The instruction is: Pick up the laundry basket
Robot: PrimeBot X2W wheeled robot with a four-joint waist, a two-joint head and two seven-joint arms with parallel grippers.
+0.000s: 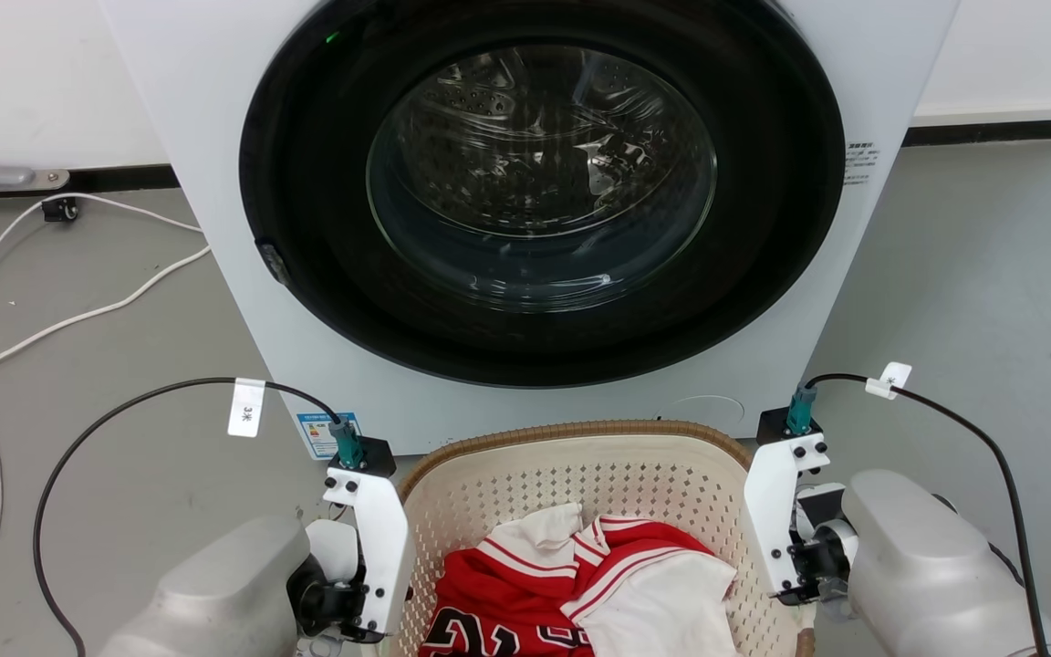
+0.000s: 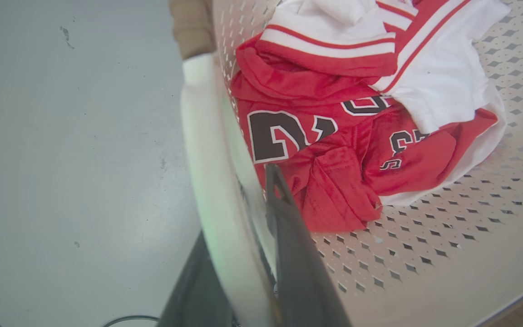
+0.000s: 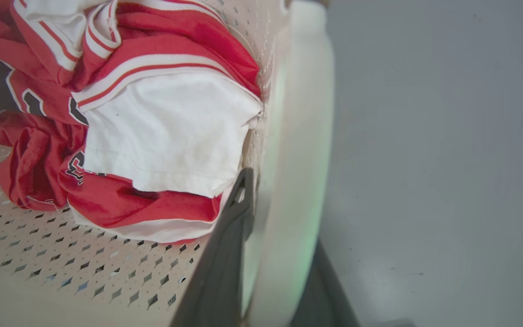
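The laundry basket point(image 1: 580, 470), held by both side handles in front of the washing machine point(image 1: 215, 201).
It stands on the grey floor point(image 1: 991, 274) just near of the machine, with red and white clothes point(image 1: 580, 584) inside. The head view shows the left arm point(image 1: 215, 584) and right arm point(image 1: 927, 557) flanking its rim. The wrist views show the fingers: the left gripper point(image 2: 239, 213) pinches the left handle point(image 2: 204, 136), one finger inside the wall and one outside, and the right gripper point(image 3: 282, 213) clamps the right handle point(image 3: 302, 113) likewise.
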